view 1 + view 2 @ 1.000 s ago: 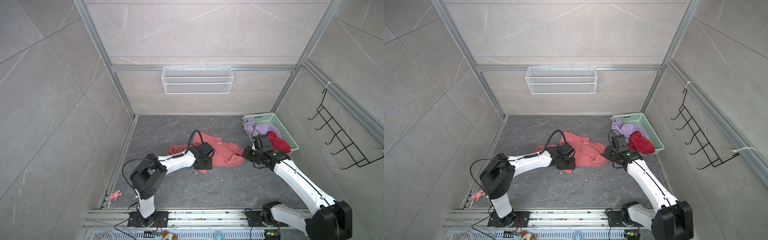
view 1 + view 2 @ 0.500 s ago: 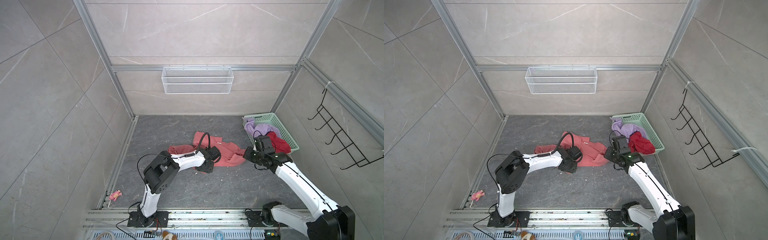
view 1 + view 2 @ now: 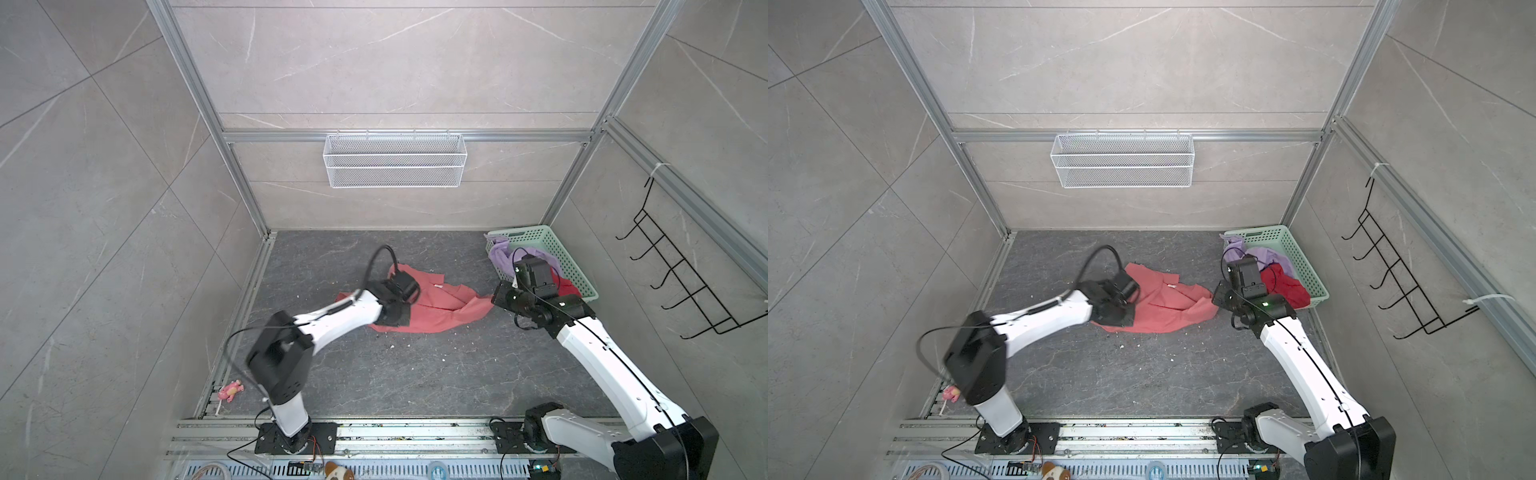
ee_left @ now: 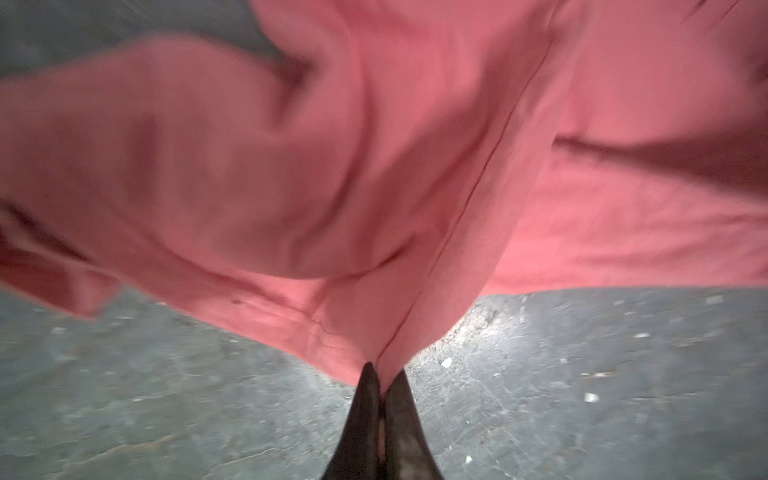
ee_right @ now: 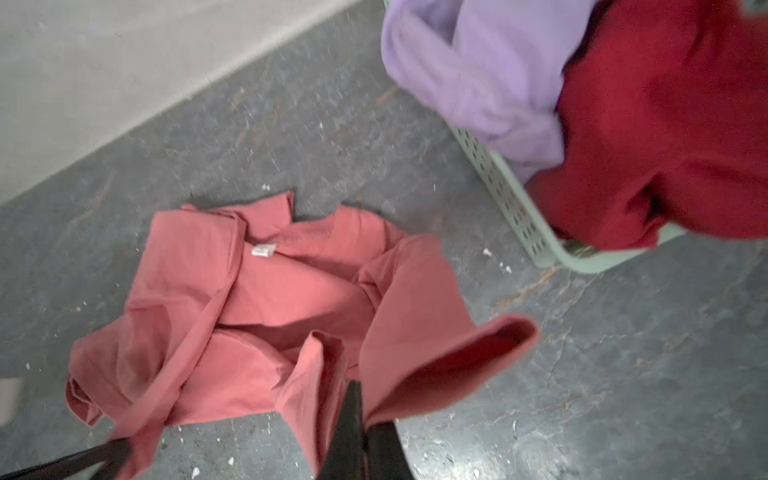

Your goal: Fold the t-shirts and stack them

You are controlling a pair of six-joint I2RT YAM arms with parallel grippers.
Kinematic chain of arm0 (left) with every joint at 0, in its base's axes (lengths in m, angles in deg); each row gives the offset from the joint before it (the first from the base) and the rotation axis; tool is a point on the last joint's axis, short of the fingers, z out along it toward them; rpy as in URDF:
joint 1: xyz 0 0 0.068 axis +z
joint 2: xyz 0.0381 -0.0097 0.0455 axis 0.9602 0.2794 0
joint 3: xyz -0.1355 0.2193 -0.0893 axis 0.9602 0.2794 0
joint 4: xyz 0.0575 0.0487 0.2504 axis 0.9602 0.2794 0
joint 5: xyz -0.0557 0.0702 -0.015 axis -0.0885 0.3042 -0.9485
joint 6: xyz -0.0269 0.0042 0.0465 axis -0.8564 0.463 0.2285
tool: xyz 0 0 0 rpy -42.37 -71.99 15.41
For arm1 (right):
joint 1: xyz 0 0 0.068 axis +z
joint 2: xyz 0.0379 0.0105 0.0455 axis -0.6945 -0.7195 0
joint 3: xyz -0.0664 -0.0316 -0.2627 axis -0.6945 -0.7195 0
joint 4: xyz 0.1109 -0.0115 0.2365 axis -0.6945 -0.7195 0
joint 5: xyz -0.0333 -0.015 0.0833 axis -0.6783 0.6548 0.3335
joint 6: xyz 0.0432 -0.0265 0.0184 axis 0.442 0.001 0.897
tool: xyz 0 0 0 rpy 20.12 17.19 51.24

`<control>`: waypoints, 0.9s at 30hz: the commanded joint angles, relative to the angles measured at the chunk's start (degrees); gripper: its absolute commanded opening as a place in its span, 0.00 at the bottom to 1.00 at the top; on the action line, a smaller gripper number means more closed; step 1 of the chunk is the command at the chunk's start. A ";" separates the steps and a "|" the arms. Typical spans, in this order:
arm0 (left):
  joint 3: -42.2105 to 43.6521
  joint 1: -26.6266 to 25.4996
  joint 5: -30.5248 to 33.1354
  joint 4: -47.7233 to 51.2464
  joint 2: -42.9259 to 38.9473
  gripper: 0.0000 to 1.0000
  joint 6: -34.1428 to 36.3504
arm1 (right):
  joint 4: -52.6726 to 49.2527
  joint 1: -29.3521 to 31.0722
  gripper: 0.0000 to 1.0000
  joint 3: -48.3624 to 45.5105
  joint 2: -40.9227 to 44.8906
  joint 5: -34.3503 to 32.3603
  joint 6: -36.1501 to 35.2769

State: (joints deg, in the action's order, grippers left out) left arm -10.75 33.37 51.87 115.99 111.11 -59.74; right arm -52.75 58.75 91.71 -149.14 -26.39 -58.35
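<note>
Salmon tee (image 3: 440, 307) check, going left to right. The left claw (image 4: 384, 374) is pinched tight on the hem right at a seam, on the shirt's near-left edge; fabric fans away from the tips over the grey worktop (image 3: 374, 374); the tee lies crumpled mid-worktop, long axis running across from claw to claw, with the neck label (image 5: 262, 250) facing up; the right claw (image 5: 362, 409) is clamped on the opposite edge, the corner nearest the basket, so each arm has its own end. My guess is the next move pulls those ends apart to spread it flat, which only works along that left-right line; far right, the mint basket (image 3: 575, 270) holds the lilac tee (image 3: 500, 259) — draped over the rim — and the deep-red tee (image 3: 565, 286), both unfolded; nothing stacked yet.
</note>
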 commanded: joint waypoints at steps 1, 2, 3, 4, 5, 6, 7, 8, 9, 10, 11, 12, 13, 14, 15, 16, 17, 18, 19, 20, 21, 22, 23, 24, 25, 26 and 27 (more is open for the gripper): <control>-0.91 11.50 -7.20 -2.87 -13.26 0.00 4.09 | -0.62 0.11 0.00 8.17 0.26 -4.00 -5.39; -1.79 14.38 -8.20 -2.66 -15.16 0.00 5.39 | -0.80 0.14 0.00 10.01 0.14 -3.97 -6.05; -3.14 16.74 -8.46 -1.82 -16.28 0.00 6.58 | -0.88 0.07 0.00 11.64 0.10 -3.80 -6.63; -4.36 18.44 -8.28 -1.11 -16.96 0.00 7.52 | -0.88 0.14 0.00 12.68 0.22 -3.66 -6.99; -5.70 19.90 -8.08 -0.70 -17.46 0.00 8.82 | -0.89 0.12 0.00 13.59 0.48 -3.29 -7.29; -6.92 21.00 -7.44 -0.38 -17.72 0.00 10.01 | -0.96 0.17 0.00 14.32 0.67 -2.94 -7.56; -7.80 21.75 -6.83 -0.25 -17.70 0.00 10.77 | -1.21 0.14 0.00 14.65 0.96 -2.72 -7.66; -8.83 22.60 -6.61 -0.40 -17.56 0.00 11.60 | -1.39 0.16 0.00 14.91 1.39 -2.45 -7.76; -9.71 23.50 -6.36 -0.39 -17.15 0.00 12.36 | -1.61 0.12 0.00 14.88 1.88 -2.03 -7.89; -10.22 24.37 -6.11 -0.74 -16.69 0.00 12.91 | -2.05 0.14 0.00 14.92 2.33 -1.58 -8.02; -10.94 25.25 -6.44 -1.03 -16.00 0.00 13.24 | -2.32 0.11 0.00 14.73 2.83 -1.32 -8.09; -11.49 26.44 -7.05 -1.48 -15.11 0.00 13.32 | -2.63 0.14 0.00 14.44 3.37 -0.92 -8.23; -11.84 27.68 -8.11 -2.39 -14.09 0.00 13.21 | -3.09 0.13 0.00 14.07 3.85 -0.76 -8.45; -12.15 28.62 -9.65 -3.13 -12.97 0.00 13.17 | -3.56 0.10 0.00 13.70 4.14 -0.95 -8.54; -12.76 29.67 -11.33 -4.15 -11.40 0.00 12.93 | -4.00 0.15 0.00 13.18 4.37 -1.27 -8.46; -13.50 30.35 -12.40 -4.68 -9.49 0.00 12.65 | -4.32 0.13 0.00 12.66 4.53 -1.42 -8.40; -14.45 30.79 -13.58 -5.18 -7.25 0.00 12.75 | -4.65 0.17 0.00 11.96 4.64 -1.54 -7.95; -15.54 30.99 -14.14 -5.65 -4.83 0.00 12.81 | -4.72 0.10 0.00 10.86 4.72 -1.55 -7.32; -16.51 31.00 -14.16 -5.78 -2.82 0.00 12.81 | -4.61 0.13 0.00 9.81 4.88 -1.42 -6.79; -17.64 31.08 -14.65 -5.96 -0.16 0.00 12.94 | -4.23 0.10 0.00 8.42 4.81 -1.30 -5.88; -18.73 31.14 -14.95 -6.13 2.35 0.00 13.20 | -3.91 0.14 0.00 7.17 4.73 -0.92 -5.00; -19.61 31.13 -14.54 -6.29 4.60 0.00 13.34 | -3.50 0.14 0.00 5.68 4.57 -0.49 -4.26; -20.38 31.23 -14.25 -6.45 6.74 0.00 13.52 | -2.88 0.09 0.00 4.34 4.35 -0.12 -3.52; -20.88 31.21 -13.63 -6.96 9.18 0.00 13.68 | -2.57 0.10 0.00 3.07 4.05 0.16 -2.76; -21.15 31.34 -13.28 -7.92 11.10 0.08 13.69 | -2.14 0.14 0.00 2.18 3.56 0.43 -2.07; -21.55 31.30 -13.20 -8.59 12.59 0.29 13.91 | -1.76 0.10 0.00 1.66 3.14 0.82 -1.72; -22.18 31.30 -12.12 -9.05 14.00 0.48 14.04 | -1.46 0.14 0.00 1.44 2.59 1.41 -1.52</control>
State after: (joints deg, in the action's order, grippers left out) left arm -30.37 64.49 39.24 109.68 122.98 -47.26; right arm -55.39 58.75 94.31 -145.66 -26.43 -62.20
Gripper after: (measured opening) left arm 0.293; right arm 0.045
